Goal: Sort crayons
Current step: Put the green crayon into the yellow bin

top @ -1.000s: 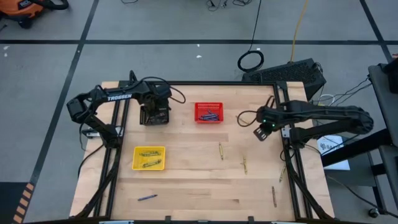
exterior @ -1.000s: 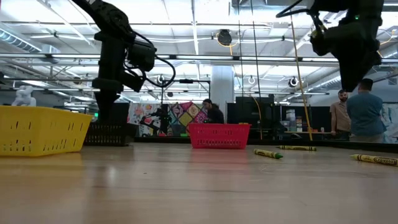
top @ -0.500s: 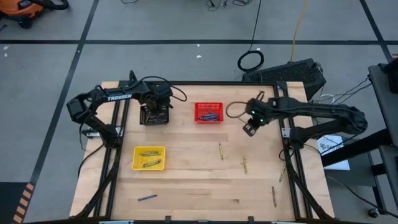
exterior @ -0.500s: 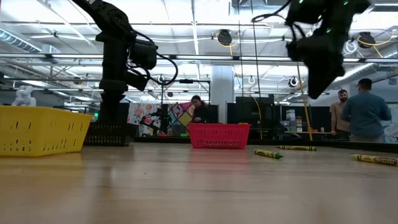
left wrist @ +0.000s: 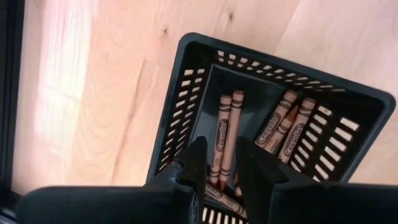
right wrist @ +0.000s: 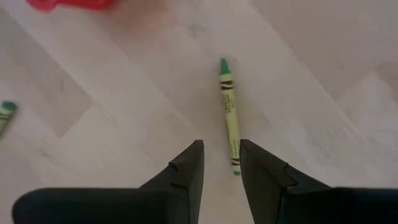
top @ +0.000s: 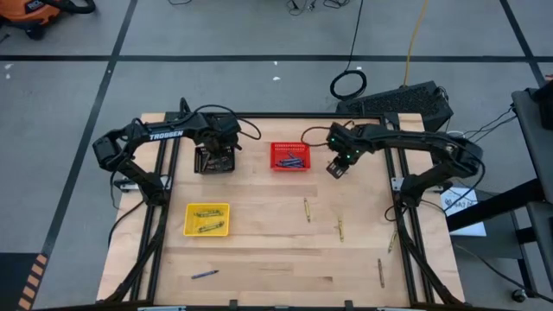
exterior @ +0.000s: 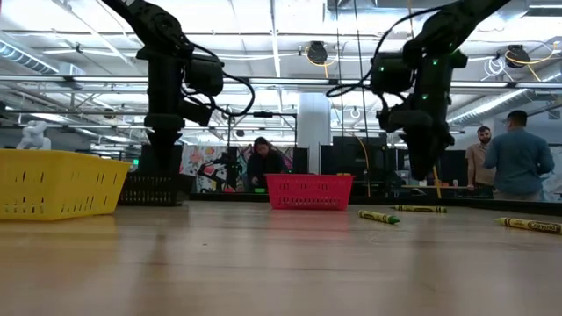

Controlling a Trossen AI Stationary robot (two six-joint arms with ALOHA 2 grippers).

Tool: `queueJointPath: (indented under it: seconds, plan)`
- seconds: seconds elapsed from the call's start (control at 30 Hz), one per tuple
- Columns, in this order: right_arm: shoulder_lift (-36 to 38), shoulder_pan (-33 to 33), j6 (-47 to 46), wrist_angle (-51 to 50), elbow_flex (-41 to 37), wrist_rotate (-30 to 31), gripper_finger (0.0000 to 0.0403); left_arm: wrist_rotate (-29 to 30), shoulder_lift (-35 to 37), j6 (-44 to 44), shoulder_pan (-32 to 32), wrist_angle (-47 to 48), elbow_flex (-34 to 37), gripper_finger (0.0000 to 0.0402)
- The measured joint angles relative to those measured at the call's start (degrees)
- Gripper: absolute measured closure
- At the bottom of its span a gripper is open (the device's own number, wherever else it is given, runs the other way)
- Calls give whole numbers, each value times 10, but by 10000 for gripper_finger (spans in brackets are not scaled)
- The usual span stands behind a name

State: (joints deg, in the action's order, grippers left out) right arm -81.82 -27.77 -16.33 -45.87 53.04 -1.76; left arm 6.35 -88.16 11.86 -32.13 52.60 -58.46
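Note:
My left gripper [top: 215,155] hangs over the black basket [left wrist: 205,68], which holds several brown crayons [left wrist: 224,134]. Its fingers stand slightly apart [left wrist: 219,171] and hold nothing. My right gripper [top: 336,168] hovers above the table just right of the red basket [top: 289,156], which holds blue crayons. Its fingers are also slightly apart [right wrist: 221,171] and empty. A yellow-green crayon [right wrist: 229,118] lies flat on the wood ahead of them. Other yellow-green crayons [top: 306,210] [top: 339,229] [top: 379,271] and one blue crayon [top: 205,274] lie loose on the table.
The yellow basket [top: 207,219] with yellow-green crayons stands at the left, nearer the front. One more crayon [top: 390,242] lies by the right frame rail. People stand in the room beyond the far edge [exterior: 514,162]. Bare wood lies across the table's middle and front.
My right gripper has gone toward the table's left edge and a little toward the far edge, from near the right rail to just beside the red basket.

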Motion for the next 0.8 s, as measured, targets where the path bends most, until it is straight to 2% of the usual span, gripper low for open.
queueJointPath:
  seconds: [0.33,0.47,0.8]
  plan:
    - [-61,2,42,2,0,8,312,-18,0,-7,-1,9,0,324]
    - [-65,3,45,11,-12,50,312,-29,0,-23,-1,9,0,324]
    - [-65,3,51,78,-75,49,312,-30,0,-23,0,0,0,324]
